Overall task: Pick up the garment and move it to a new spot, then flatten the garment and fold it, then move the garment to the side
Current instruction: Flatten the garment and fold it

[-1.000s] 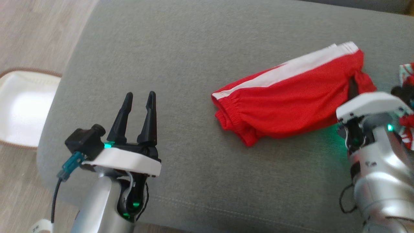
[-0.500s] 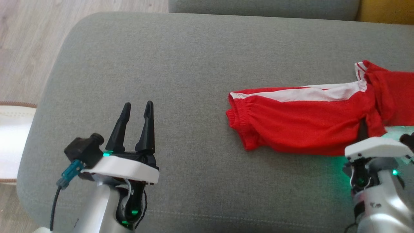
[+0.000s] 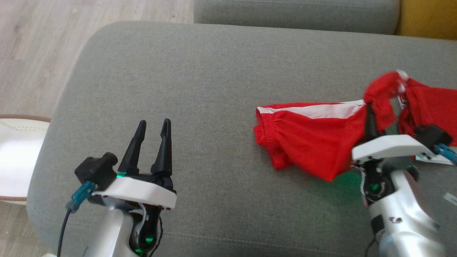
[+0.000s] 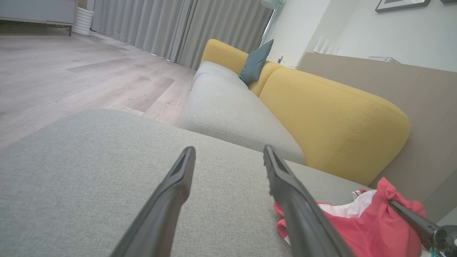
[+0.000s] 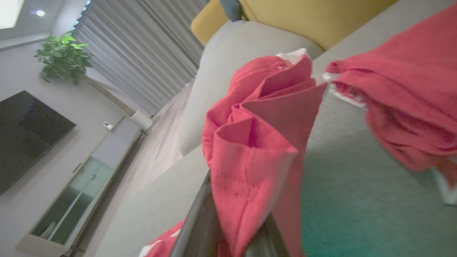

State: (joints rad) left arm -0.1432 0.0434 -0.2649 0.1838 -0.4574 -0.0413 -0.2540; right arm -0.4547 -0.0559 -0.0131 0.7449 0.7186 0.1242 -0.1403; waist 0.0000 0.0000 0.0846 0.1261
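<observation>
The garment (image 3: 307,139), red shorts with a white side stripe, lies on the right half of the grey cushion (image 3: 214,71). My right gripper (image 3: 371,109) is shut on its right end, and that end is bunched and lifted off the cushion while the waistband end still rests on it. In the right wrist view the red cloth (image 5: 250,142) is folded over my right gripper (image 5: 232,232) and hides most of the fingers. More red cloth (image 3: 428,103) lies just right of the grip. My left gripper (image 3: 153,123) stands open over bare cushion at the lower left, well apart from the garment (image 4: 360,225).
The cushion's rounded left edge drops to wooden floor (image 3: 35,53). A white object with a brown rim (image 3: 14,153) sits on the floor at the far left. Another grey cushion (image 3: 296,14) and a yellow backrest (image 3: 428,18) are behind.
The head camera has shifted. My right gripper has risen with the garment's right end, which is now bunched and off the cushion. The left gripper has stayed open in place.
</observation>
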